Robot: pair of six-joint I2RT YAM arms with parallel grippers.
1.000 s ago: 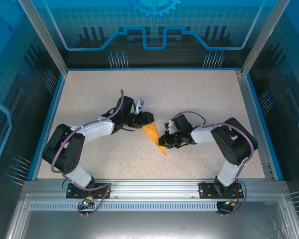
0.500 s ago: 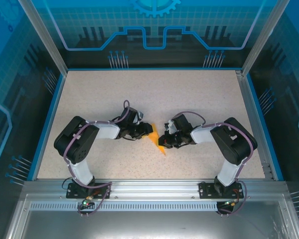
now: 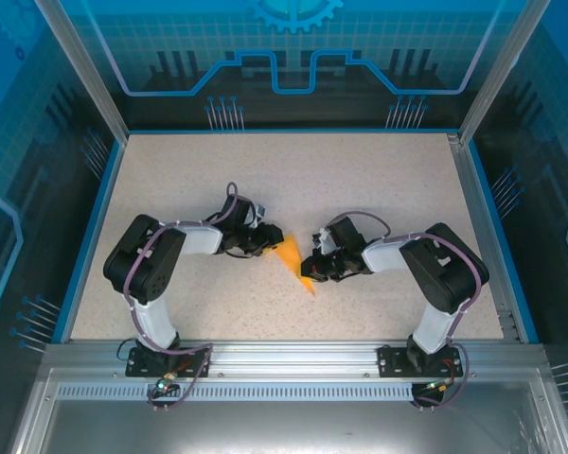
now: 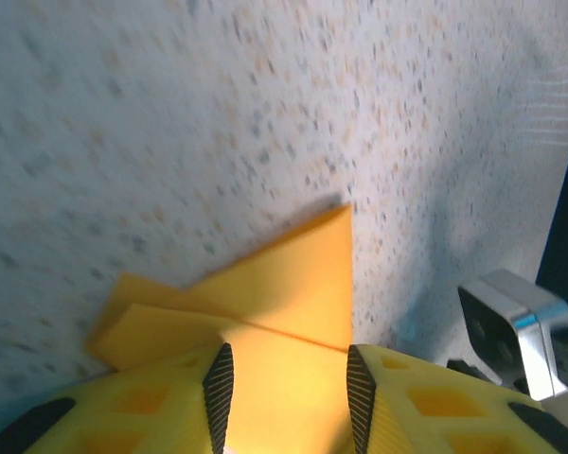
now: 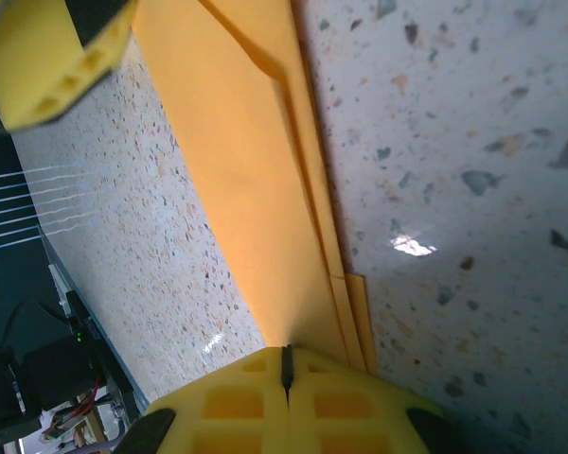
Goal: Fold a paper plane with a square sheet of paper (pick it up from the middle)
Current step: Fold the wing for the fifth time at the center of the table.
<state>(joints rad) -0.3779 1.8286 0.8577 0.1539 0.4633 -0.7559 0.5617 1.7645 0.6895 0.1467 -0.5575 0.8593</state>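
The orange paper point(image 3: 291, 255), folded into a narrow pointed wedge, lies on the table's middle between both arms. My left gripper point(image 3: 268, 242) sits at its far-left end. In the left wrist view the jaws point(image 4: 287, 357) stand apart, with the layered paper point(image 4: 293, 284) flat between the pads and pointing away. My right gripper point(image 3: 312, 270) is at the wedge's near-right end. In the right wrist view it point(image 5: 286, 355) is shut, its tips pressing down on the flat folded paper point(image 5: 256, 170), which runs off toward a yellow left finger point(image 5: 47, 66).
The speckled table point(image 3: 360, 180) has a blue rim point(image 3: 95, 218) at left and right, and an aluminium rail point(image 3: 284, 355) along the near edge. Part of the right arm's metal wrist point(image 4: 511, 322) stands close to the left fingers.
The left arm has folded in and its gripper has dropped onto the paper's far end, then drawn slightly left, uncovering more orange. The right arm has not moved.
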